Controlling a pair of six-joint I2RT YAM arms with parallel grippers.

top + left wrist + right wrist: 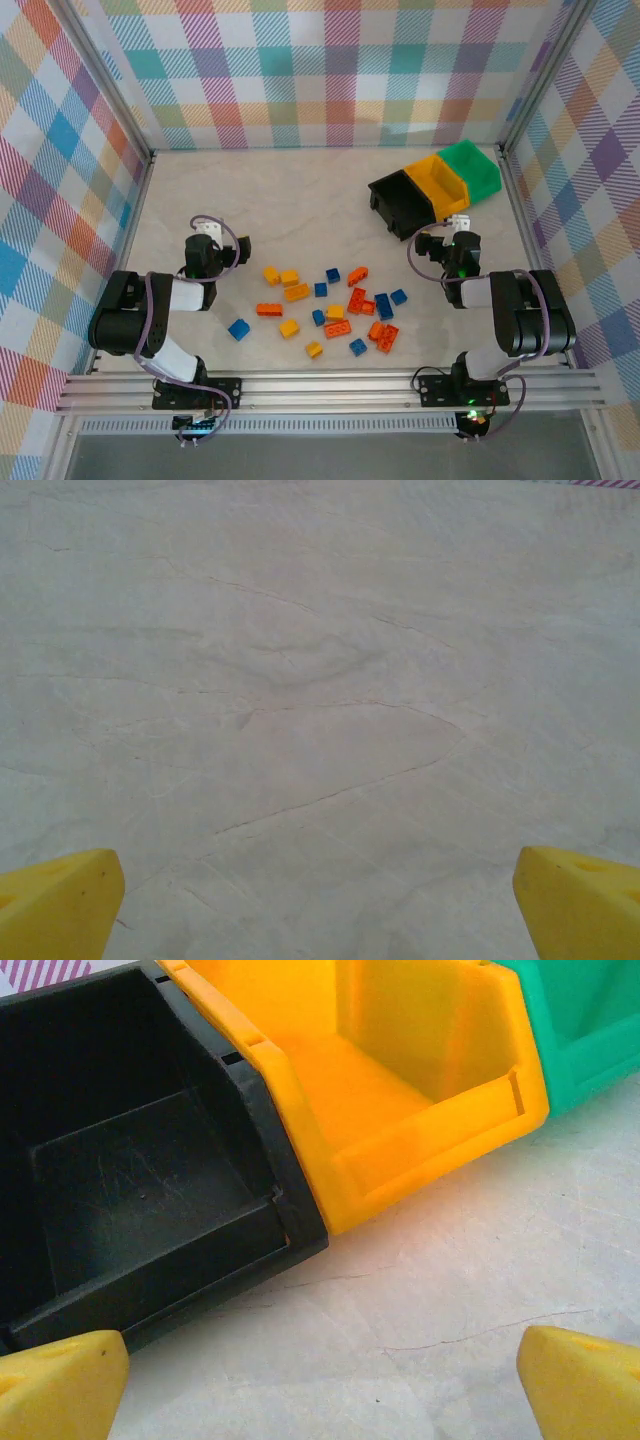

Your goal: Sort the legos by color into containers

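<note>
Left gripper (206, 231): jaws spread to full width, nothing between them, poised over bare table (300, 680); right gripper (460, 224): likewise fully spread, holding nothing.

Legos (330, 305): loose scatter of yellow, orange-red and blue bricks on the table between the two arms, toward the near edge; scatter runs longer left-to-right than front-to-back; single bricks lie at mixed angles, so no one grasp heading serves all. From the left gripper the scatter lies to its right and back toward the bases, closest piece a yellow brick (270, 274); from the right gripper it lies to its left and back toward the bases, closest a blue brick (399, 296). Judgement: each arm is about equally near its own end; either must turn inward to reach.

Containers (440, 178): row of three at far right, set diagonally; black bin (255, 1110) nearest, orange-yellow bin (430, 1150) in the middle, green bin (590, 1050) farthest. Right gripper sits just in front of the black bin, facing the seam between black and orange-yellow; right arm clearly nearer for drop-offs; left arm well apart. No brick seen in black or orange-yellow bin; sorting judged not yet begun.
</note>
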